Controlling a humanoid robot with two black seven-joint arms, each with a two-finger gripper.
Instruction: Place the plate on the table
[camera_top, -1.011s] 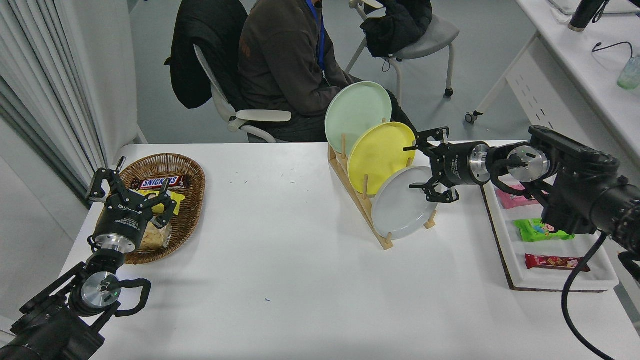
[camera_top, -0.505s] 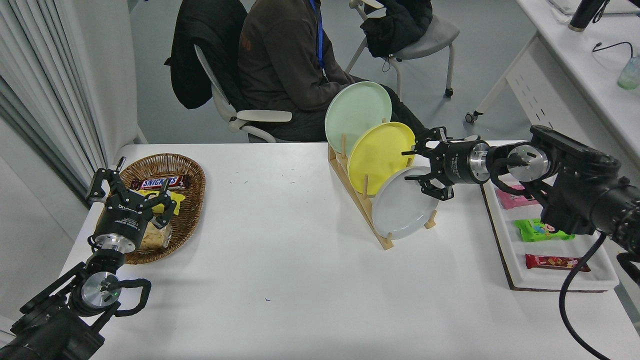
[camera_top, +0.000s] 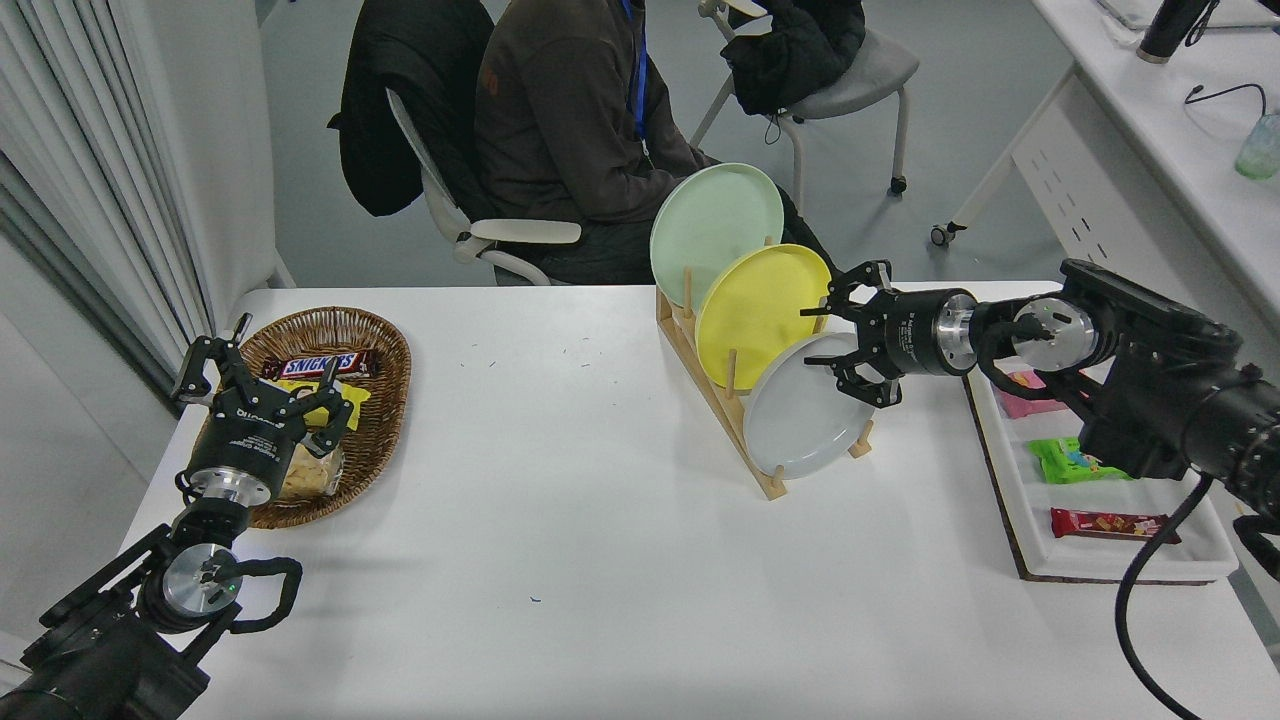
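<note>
The light grey plate (camera_top: 800, 415) stands tilted in the front slot of a wooden rack (camera_top: 722, 400) on the white table (camera_top: 560, 520). Behind it in the rack lean a yellow plate (camera_top: 755, 310) and a mint green plate (camera_top: 712, 222). My right gripper (camera_top: 818, 336) comes in from the right and hangs open at the grey plate's upper right rim, one finger above the rim and one over its face. It holds nothing. My left gripper (camera_top: 262, 385) stays parked at the lower left, open, over a wicker basket (camera_top: 385, 350).
The basket holds snack bars. A white tray (camera_top: 1010, 480) with wrapped snacks lies at the right, under my right arm. A person sits on a chair (camera_top: 470, 225) at the far side, close behind the rack. A second chair (camera_top: 850, 80) stands further back.
My right gripper has barely moved and is still at the grey plate's upper right rim. Its fingers stand a little closer together. The plates have not moved.
</note>
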